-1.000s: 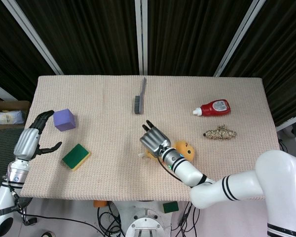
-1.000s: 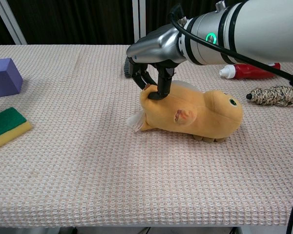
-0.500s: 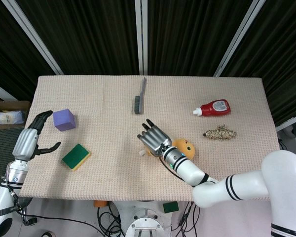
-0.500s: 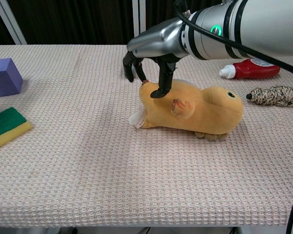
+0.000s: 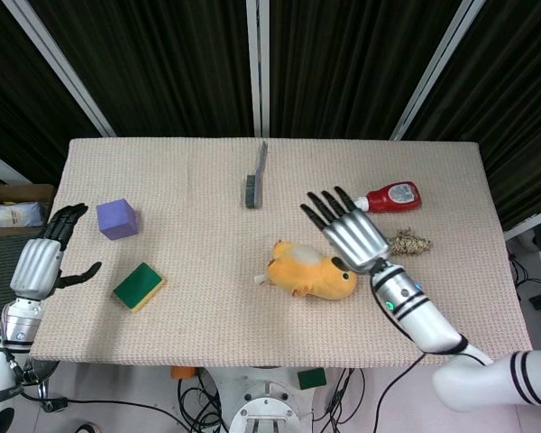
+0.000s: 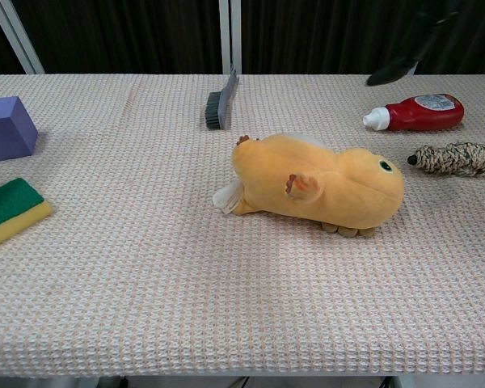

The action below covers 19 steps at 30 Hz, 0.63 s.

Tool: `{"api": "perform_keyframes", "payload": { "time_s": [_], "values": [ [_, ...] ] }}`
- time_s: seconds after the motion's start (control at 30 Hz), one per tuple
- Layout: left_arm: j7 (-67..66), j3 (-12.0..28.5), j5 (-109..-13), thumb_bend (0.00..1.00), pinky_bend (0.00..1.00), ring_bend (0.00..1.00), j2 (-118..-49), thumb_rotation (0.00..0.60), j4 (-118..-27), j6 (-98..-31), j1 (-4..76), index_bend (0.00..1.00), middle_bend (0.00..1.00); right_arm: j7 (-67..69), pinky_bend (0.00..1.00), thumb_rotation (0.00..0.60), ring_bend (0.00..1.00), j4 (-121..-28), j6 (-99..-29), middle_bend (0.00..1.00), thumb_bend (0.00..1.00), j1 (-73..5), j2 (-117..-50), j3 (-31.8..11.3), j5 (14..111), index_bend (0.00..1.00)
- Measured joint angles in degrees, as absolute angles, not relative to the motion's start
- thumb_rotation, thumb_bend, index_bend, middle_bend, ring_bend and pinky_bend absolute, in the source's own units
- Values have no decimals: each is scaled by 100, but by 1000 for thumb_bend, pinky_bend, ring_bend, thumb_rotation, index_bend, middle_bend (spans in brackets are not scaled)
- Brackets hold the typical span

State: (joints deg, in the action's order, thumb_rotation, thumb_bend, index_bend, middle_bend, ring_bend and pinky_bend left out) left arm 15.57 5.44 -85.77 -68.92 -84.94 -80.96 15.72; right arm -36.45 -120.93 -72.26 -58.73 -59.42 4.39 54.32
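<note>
An orange plush toy (image 5: 310, 273) (image 6: 319, 183) lies on its side in the middle of the table, free of both hands. My right hand (image 5: 347, 230) hangs raised above the table, up and to the right of the toy, with its fingers spread and nothing in it. In the chest view only a dark blurred fingertip (image 6: 392, 71) of it shows at the top right. My left hand (image 5: 43, 259) hovers off the table's left edge, fingers loosely curved apart and holding nothing, nearest to the purple block (image 5: 116, 218) (image 6: 6, 128).
A green and yellow sponge (image 5: 139, 285) (image 6: 10, 212) lies near the left front. A grey brush (image 5: 255, 177) (image 6: 219, 102) sits at the back middle. At the right are a red sauce bottle (image 5: 392, 197) (image 6: 416, 111) and a rope toy (image 5: 412, 242) (image 6: 455, 158).
My right hand let go of the plush toy, lifted up and to the right, and spread its fingers. The toy settled back on its side. My left hand drifted slightly left.
</note>
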Motion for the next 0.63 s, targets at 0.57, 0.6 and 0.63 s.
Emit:
{"api": "perform_keyframes", "payload": {
  "time_s": [0.57, 0.6, 0.63],
  "values": [
    [-450, -170, -8609, 119, 204, 33, -6847, 600, -8830, -9065, 391, 77, 58, -1097, 0, 600, 0, -8653, -10175, 0, 216, -1249, -6537, 1601, 7751, 0],
    [-482, -200, -8676, 123, 204, 32, -6852, 600, -8838, -9129, 347, 77, 58, -1032, 0, 600, 0, -8446, -10217, 0, 216, -1045, -6683, 1548, 7775, 0],
    [-496, -218, -8719, 125, 204, 30, -6860, 600, -8839, -9175, 311, 77, 58, -993, 0, 600, 0, -8349, -10225, 0, 216, -925, -6768, 1493, 7788, 0]
  ]
}}
